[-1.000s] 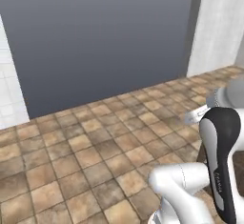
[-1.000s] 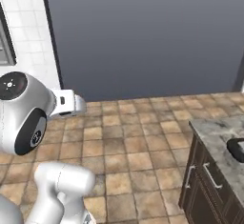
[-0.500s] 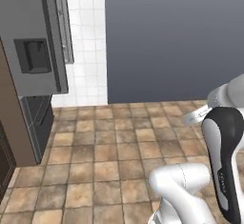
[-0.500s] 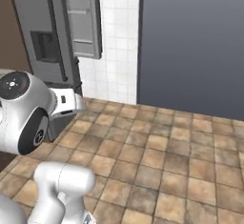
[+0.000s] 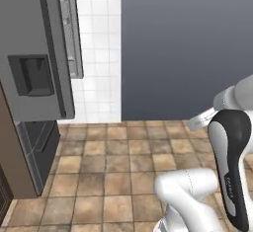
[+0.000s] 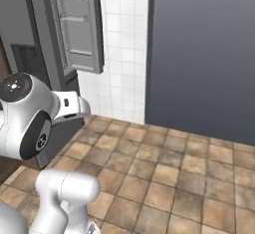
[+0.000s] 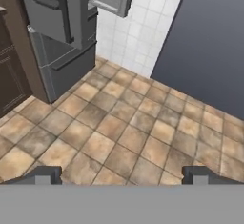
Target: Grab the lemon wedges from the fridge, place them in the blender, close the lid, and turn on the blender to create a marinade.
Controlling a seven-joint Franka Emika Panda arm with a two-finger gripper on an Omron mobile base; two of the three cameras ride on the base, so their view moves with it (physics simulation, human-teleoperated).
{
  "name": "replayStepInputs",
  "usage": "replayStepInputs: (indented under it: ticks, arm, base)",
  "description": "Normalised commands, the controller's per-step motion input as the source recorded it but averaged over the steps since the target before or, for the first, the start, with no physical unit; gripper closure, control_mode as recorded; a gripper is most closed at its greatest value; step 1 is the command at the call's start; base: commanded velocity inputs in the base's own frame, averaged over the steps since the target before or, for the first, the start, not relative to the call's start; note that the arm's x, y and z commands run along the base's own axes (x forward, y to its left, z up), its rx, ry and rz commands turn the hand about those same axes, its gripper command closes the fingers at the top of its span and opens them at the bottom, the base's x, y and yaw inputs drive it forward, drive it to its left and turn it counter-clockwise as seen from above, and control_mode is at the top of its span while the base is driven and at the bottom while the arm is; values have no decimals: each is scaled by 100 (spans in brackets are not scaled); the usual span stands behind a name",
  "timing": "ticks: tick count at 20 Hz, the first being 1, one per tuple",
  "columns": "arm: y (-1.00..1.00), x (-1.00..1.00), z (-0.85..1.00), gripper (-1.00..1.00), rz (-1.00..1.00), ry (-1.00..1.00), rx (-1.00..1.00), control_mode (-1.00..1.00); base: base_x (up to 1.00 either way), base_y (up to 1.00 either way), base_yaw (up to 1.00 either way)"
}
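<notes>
Fridge [image 5: 34, 93] as landmark, standing at the far left of the room with its dispenser door open and its other upper door [image 6: 77, 26] swung wide, shelves on the door's inner face turned toward the room. Just right of the fridge runs a strip of white tiled wall [image 5: 99, 53], then a broad dark grey wall panel [image 5: 188, 48]; brown floor tiles [image 7: 124, 137] stretch from the fridge's foot across the open floor. Right of the fridge and well apart from it, the gripper [image 7: 125, 176] hangs over bare floor with its jaws spread fully and nothing between them, a posture that suits travel toward the appliance, not a reach. Lemon wedges cannot be made out; judging by the task, they lie inside the fridge, whose interior is hidden at this angle. Fetching therefore appears not yet begun.
</notes>
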Motion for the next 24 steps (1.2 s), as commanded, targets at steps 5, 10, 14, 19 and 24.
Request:
replayStepInputs:
  ticks: [5,10,14,19,24]
  arm:
    - [0,0,0,-100,0,0,0,100]
    - [0,0,0,-100,0,0,0,100]
    - [0,0,0,-100,0,0,0,100]
    - [0,0,0,-100,0,0,0,100]
    - [0,0,0,-100,0,0,0,100]
  base:
    - [100,0,7]
    - [100,0,5]
    - [100,0,5]
    - [100,0,6]
    - [100,-6,55]
